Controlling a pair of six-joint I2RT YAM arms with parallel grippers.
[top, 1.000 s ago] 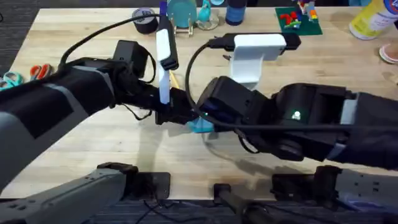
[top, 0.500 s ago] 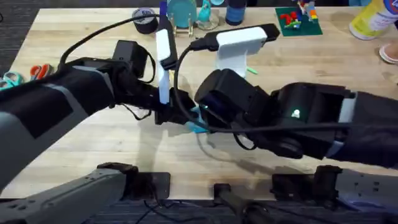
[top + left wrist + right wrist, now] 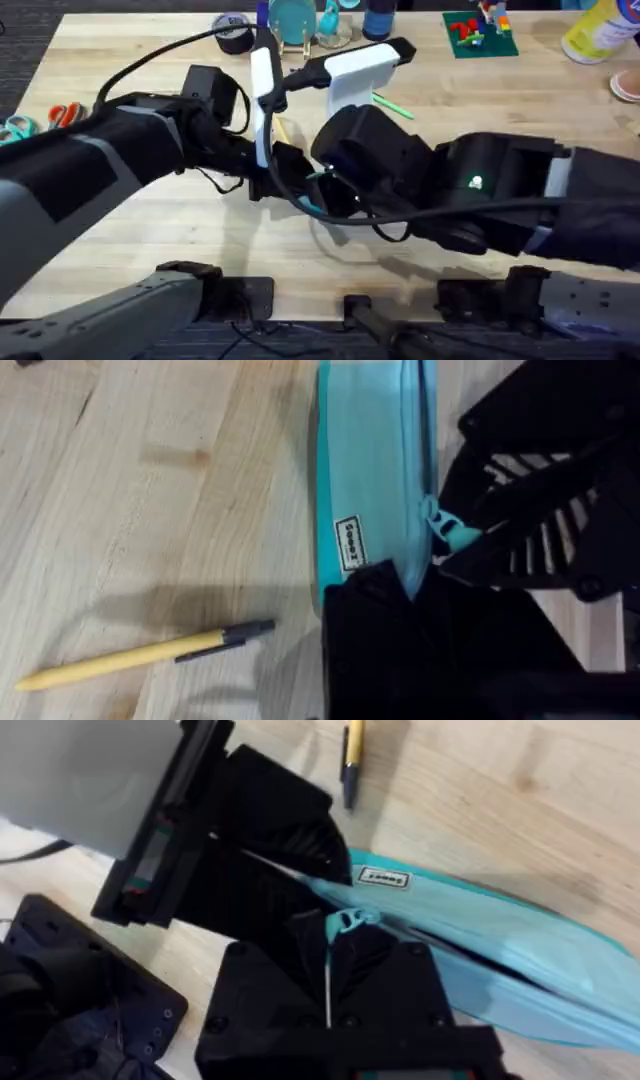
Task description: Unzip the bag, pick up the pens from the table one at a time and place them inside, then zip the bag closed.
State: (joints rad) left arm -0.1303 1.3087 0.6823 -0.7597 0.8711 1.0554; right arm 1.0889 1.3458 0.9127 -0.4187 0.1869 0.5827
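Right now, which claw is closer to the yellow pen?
Left. The left claw grips the bag at its end, right beside the yellow pen; the right claw pinches the zipper pull on the bag's far side from the pen.

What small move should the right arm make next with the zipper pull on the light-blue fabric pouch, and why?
Probably let go of the pull, as it is already at the zipper's end. The right gripper is shut on the zipper pull at one end of the light-blue fabric pouch, the left gripper pins that end, and the yellow pen lies on the wooden table.
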